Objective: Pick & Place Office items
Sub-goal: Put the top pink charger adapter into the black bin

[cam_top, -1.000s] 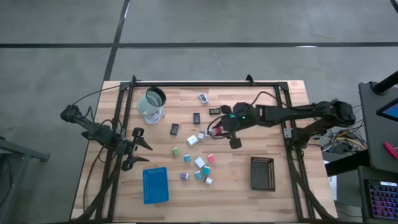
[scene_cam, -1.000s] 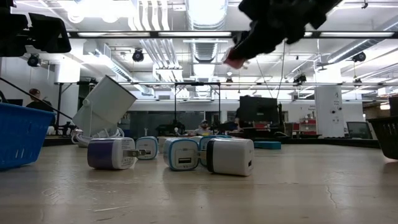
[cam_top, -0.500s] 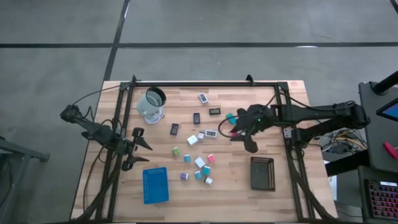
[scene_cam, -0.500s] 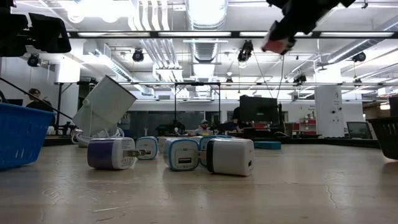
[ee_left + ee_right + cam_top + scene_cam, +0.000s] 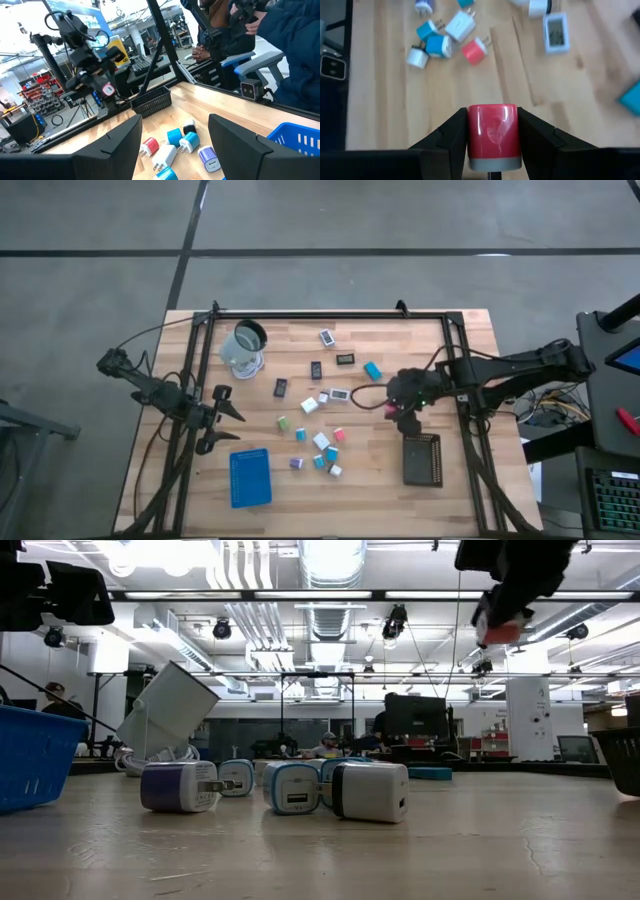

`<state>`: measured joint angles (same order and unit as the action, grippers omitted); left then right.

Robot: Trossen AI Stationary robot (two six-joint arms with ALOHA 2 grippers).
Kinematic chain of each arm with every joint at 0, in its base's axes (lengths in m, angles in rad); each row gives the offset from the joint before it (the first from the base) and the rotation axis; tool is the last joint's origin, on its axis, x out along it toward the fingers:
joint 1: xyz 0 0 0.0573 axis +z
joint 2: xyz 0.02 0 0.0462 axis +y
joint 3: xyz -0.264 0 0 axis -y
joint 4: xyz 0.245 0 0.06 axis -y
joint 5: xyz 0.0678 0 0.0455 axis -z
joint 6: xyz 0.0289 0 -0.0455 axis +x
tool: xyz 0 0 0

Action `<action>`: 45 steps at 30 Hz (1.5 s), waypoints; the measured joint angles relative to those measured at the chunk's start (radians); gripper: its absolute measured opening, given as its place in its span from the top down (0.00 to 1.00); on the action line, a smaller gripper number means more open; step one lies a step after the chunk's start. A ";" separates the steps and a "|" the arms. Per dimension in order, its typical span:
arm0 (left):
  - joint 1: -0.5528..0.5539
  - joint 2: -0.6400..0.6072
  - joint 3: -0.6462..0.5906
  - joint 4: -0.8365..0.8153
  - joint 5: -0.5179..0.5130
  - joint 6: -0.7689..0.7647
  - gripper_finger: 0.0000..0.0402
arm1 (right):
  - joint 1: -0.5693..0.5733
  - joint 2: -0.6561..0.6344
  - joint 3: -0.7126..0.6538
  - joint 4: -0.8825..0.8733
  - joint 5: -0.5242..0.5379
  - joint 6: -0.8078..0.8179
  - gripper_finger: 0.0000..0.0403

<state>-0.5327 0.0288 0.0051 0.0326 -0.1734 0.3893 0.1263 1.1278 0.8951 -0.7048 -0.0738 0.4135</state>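
Right arm has swung away from the middle of the table toward its own side since a second ago: the right gripper [image 5: 401,408] was over the scattered pieces near the table centre, now it sits just beside the far edge of the black tray [image 5: 421,458], raised above the table. Left arm hasn't moved.

Right arm pose: reaches in from the table's right edge, forearm roughly level, wrist angled down. In the low view it hangs high near the ceiling lights, well clear of the tabletop.

Grip: fingers [image 5: 451,136] closed partway on a red block [image 5: 493,135] with a grey base. Block sits squarely between the two fingers, one on each side face, red end pointing out past the tips. Also shows as a red spot under the gripper in the low view [image 5: 497,630].

Left gripper [image 5: 222,420]: parked over the table's left edge, near the blue tray [image 5: 249,477], fingers spread wide, nothing between them.

Rest of the office items [image 5: 322,442]: loose cluster mid-table, white, teal, pink, green and purple blocks, plus flat dark and white rectangles farther back. One teal block [image 5: 372,370] lies apart, near the right gripper. Pale grey lamp-like thing stands tilted on its base at the far left corner.
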 joint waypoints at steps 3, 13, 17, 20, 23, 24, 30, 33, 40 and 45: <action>0.000 0.000 0.000 0.000 0.000 0.000 0.42 | 0.035 -0.003 0.000 -0.059 0.010 0.083 0.65; 0.000 0.000 0.000 0.000 0.000 0.000 0.42 | 0.167 -0.010 -0.002 -0.188 0.070 0.353 0.65; 0.000 0.000 0.000 0.000 0.000 0.000 0.42 | 0.222 -0.010 -0.002 -0.234 0.105 0.443 0.65; 0.000 0.000 0.000 0.000 0.000 0.000 0.42 | 0.261 -0.010 -0.015 -0.251 0.109 0.546 0.65; 0.000 0.000 0.000 0.000 0.000 0.000 0.42 | 0.305 -0.010 -0.037 -0.257 0.110 0.639 0.65; 0.000 0.000 0.000 0.000 0.000 0.000 0.42 | 0.319 -0.010 -0.044 -0.256 0.112 0.671 0.65; 0.000 0.000 0.000 0.000 0.000 0.000 0.42 | 0.404 -0.010 -0.090 -0.228 0.138 0.850 0.65; 0.000 0.000 0.000 0.000 0.000 0.000 0.42 | 0.438 -0.010 -0.117 -0.189 0.151 0.908 0.65; 0.000 0.000 0.000 0.000 0.000 0.000 0.42 | 0.486 0.009 -0.176 -0.113 0.179 0.988 0.65; 0.000 0.000 0.000 0.000 0.000 0.000 0.42 | 0.490 0.061 -0.207 -0.077 0.180 1.019 0.65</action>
<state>-0.5324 0.0288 0.0051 0.0327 -0.1734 0.3893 0.6159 1.1891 0.6886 -0.7822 0.1062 1.4327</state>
